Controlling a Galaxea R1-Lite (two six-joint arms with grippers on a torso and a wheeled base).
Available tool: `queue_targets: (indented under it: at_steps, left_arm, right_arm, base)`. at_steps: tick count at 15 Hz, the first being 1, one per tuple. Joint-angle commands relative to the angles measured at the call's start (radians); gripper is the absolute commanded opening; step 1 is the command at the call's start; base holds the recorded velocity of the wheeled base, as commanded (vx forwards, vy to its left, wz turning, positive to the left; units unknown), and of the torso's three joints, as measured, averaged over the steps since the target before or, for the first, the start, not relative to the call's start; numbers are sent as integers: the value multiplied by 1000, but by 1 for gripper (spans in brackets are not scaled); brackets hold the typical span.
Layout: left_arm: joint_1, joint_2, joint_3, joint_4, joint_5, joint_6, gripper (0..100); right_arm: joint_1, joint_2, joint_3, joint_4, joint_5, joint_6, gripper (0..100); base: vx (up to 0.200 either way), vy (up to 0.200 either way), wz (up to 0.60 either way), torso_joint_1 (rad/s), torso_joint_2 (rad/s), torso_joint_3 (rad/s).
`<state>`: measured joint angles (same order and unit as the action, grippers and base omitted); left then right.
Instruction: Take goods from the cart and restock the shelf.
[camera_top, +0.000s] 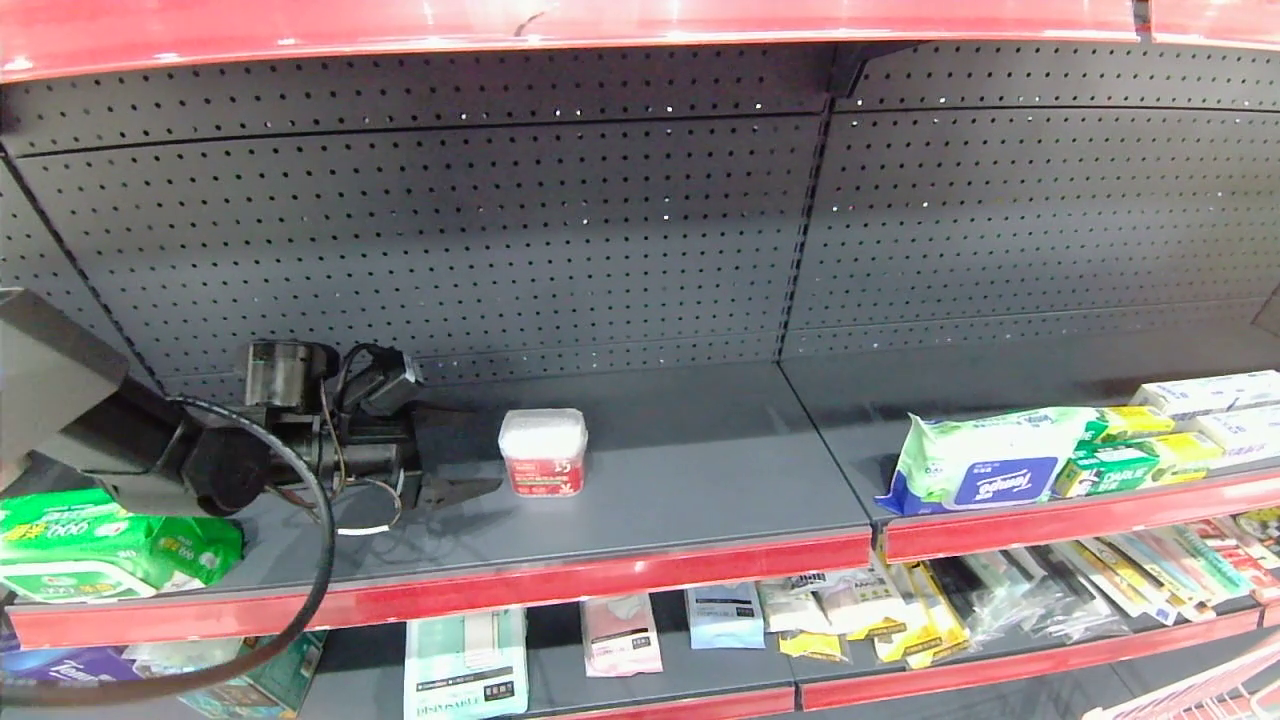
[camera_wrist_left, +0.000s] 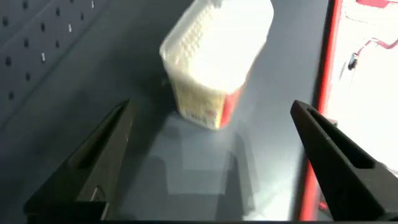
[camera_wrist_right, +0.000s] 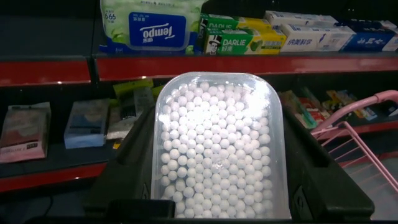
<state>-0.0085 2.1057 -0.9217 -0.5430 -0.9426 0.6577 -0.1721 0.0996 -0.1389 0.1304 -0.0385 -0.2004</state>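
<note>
The shelf (camera_top: 700, 470) deck is bare across most of the middle bay, so room is available there for stock. In the bay to the right, a wet-wipes pack (camera_top: 985, 462) and toothpaste boxes (camera_top: 1110, 470) are faced at the front edge. The pink cart (camera_wrist_right: 380, 95) is seen low beside the shelving. The left gripper (camera_top: 478, 455) is held level over the deck with its jaws spread wide. It sits just beside the standing cotton-swab tub (camera_top: 542, 452) and apart from it. This tub is upright on the deck and is judged already placed. The right gripper (camera_wrist_right: 221, 186) is clamped on the sides of a second cotton-swab tub (camera_wrist_right: 217, 137), which is judged ready for shelving.
</note>
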Motion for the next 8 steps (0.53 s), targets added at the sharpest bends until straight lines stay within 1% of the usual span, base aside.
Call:
queue_targets:
  at_steps: [1,4,6,8]
  left_arm:
    - [-14,49,0,-41,-9,-7,100]
    - [-27,65,-2,-49,-15,-6,100]
    - [-48,82,-3,-51,-4,-4,100]
    - [-53,89,-5,-51,-1,2,100]
  right_arm:
    - [0,2,4,0,0,-7,0]
    - [0,2,2,0,0,-8,0]
    - [-1,2,1,-2,0,-8,0]
    - [0,2,2,-2,0,-8,0]
  base:
    - [0,0,0,0,0,0]
    - [0,0,0,0,0,0]
    - [0,0,0,0,0,0]
    - [0,0,0,0,0,0]
